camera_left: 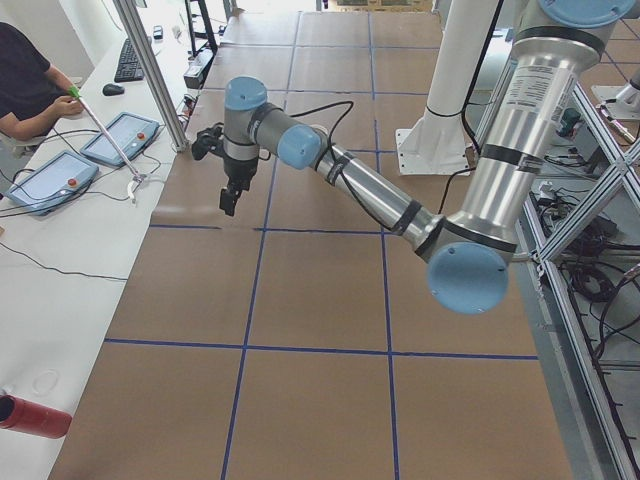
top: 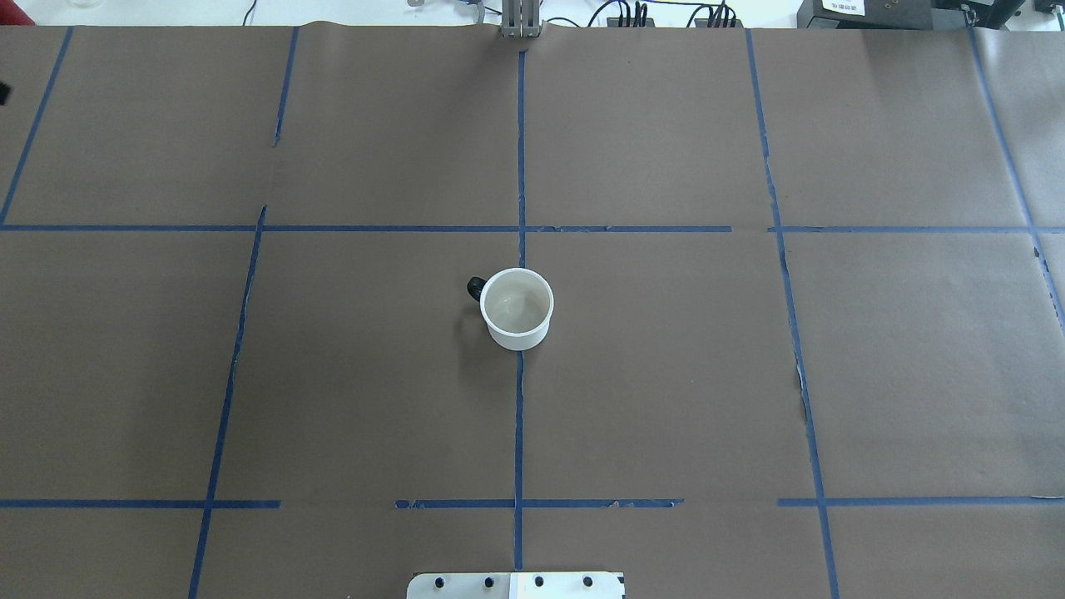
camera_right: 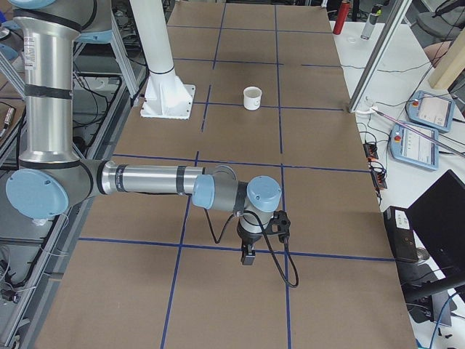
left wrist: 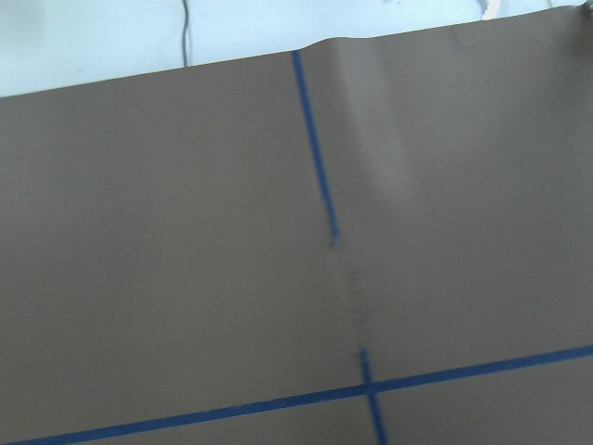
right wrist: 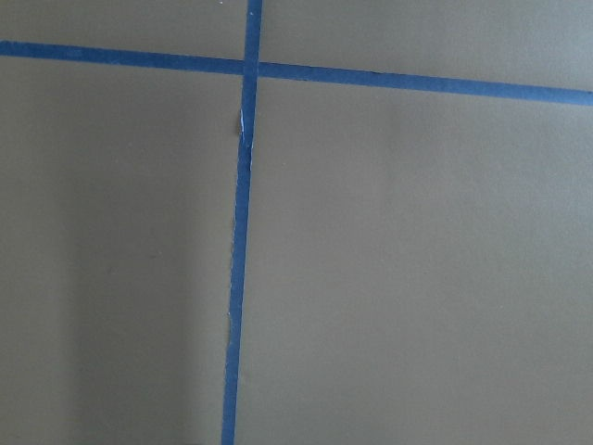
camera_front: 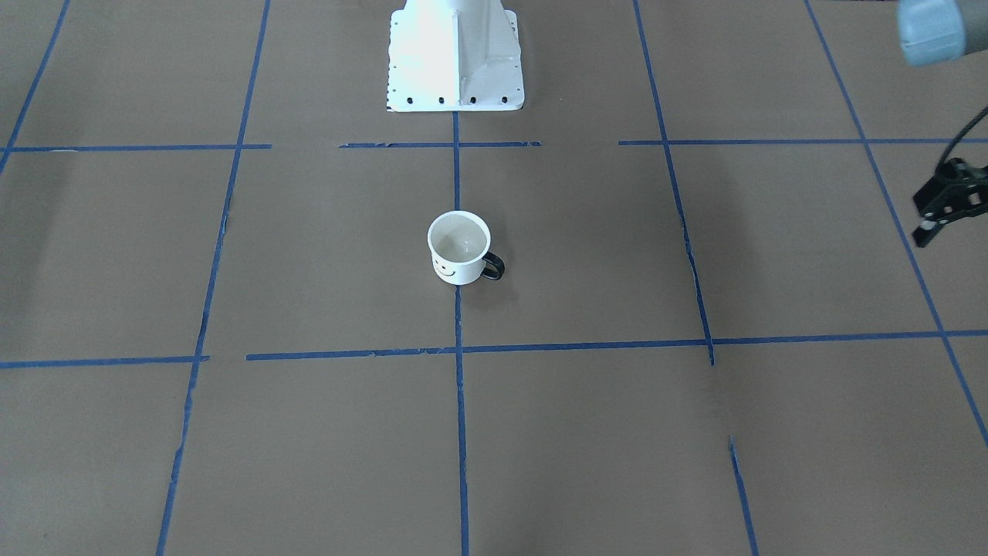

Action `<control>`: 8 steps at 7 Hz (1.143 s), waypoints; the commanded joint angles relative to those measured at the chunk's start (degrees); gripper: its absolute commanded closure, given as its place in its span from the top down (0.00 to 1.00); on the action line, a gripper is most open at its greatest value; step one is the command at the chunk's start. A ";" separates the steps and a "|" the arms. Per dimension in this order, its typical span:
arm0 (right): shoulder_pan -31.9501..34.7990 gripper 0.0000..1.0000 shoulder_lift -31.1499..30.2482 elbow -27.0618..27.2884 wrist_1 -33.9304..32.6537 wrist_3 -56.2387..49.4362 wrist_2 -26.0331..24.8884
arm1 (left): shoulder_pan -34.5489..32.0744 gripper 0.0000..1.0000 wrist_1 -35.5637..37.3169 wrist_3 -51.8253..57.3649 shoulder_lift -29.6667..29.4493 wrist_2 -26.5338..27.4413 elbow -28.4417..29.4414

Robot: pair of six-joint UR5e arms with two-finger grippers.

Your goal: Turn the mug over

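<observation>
Small white enamel-like mug (camera_front: 460,249) with a black loop handle (camera_front: 495,266) is being shown upright, its cream-white opening facing up, on the brown paper-covered desk (top: 666,374). It is being borne by the middle square of the desk, sitting right on the central blue tape line (top: 519,416), between the two cross lines and well in front of the white robot base (camera_front: 455,54). The handle is being pointed toward the robot's left side, and the black smiley face (camera_front: 446,270) is being turned away from the robot, toward the operators' side. Nothing is being pressed against the mug; it is being touched by neither arm.

The left claw (camera_front: 924,230) is being held in the air, tips down, over the desk's left end, well apart from the mug. It is being caught only at the front-facing view's edge and from the side (camera_left: 228,207), so whether it is released or clenched cannot be told.

The right claw (camera_right: 248,257) is being held tips down over the desk's right end, well above a blue tape line, also well apart from the mug (camera_right: 252,98). It is being seen only from the side, so its state cannot be told either.
</observation>
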 commanded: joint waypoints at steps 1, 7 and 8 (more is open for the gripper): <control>0.00 1.00 0.00 0.05 0.00 0.00 0.00 | -13.53 1.00 -0.20 23.10 12.48 -3.18 1.97; 0.00 1.00 0.00 0.05 0.00 0.00 0.00 | -22.99 1.00 1.72 30.97 16.49 -3.00 10.85; 0.00 1.00 0.00 0.05 0.00 0.00 0.00 | -22.99 1.00 5.30 23.80 15.53 -4.05 9.99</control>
